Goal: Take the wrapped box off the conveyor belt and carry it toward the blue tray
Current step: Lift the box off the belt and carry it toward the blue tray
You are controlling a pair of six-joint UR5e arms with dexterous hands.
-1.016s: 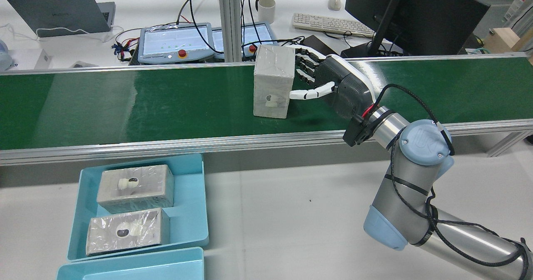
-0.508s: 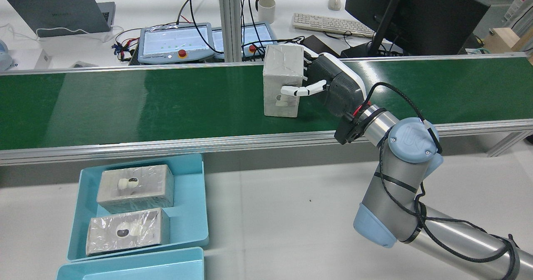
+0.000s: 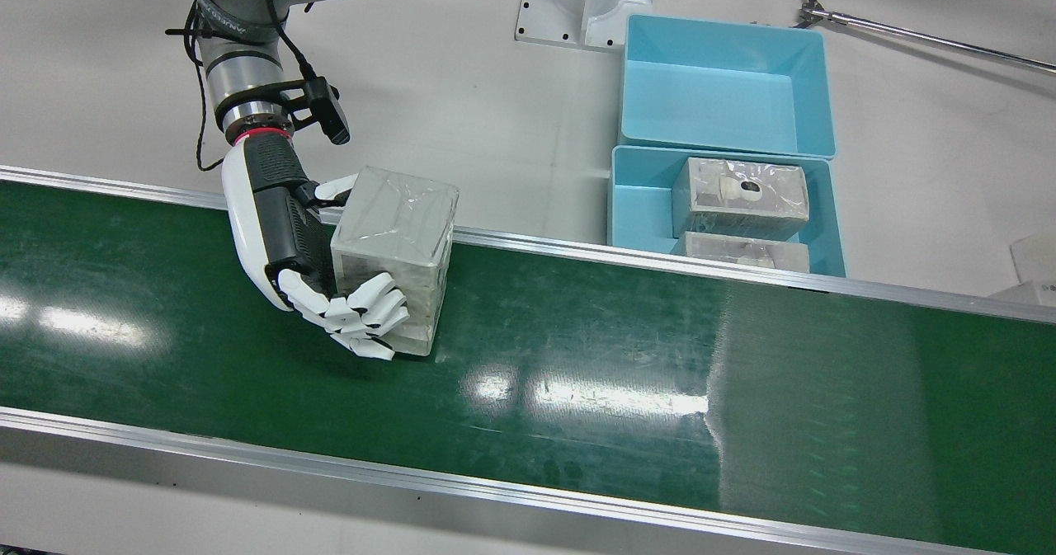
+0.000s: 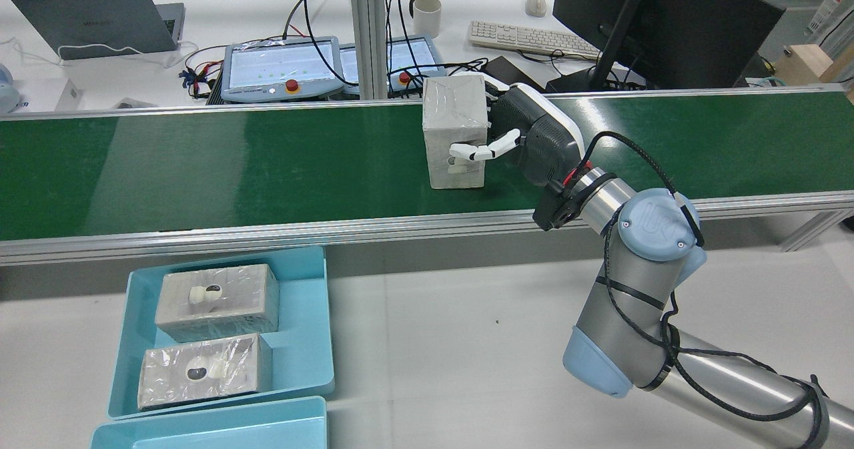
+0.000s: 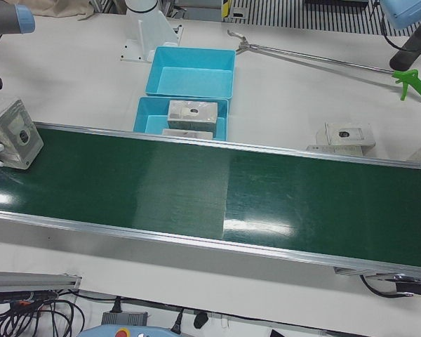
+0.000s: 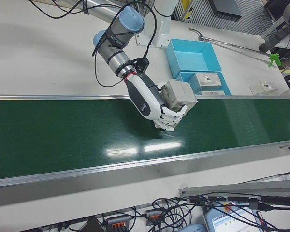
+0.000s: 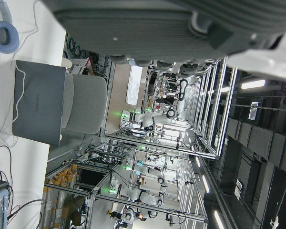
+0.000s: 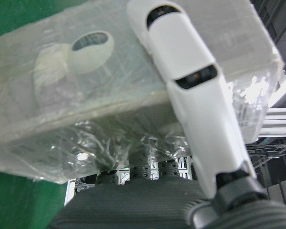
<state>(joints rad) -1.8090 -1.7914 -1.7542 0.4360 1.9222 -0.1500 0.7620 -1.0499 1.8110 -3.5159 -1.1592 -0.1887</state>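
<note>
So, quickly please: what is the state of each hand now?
Right hand: shut on the box, on the belt.
Left hand: only its underside shows in its own camera; it is open and empty.

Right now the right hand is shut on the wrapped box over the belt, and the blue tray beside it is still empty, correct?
Not quite. The right hand is shut on the wrapped box over the belt, but the blue tray already holds two wrapped boxes, as the rear view shows.
</note>
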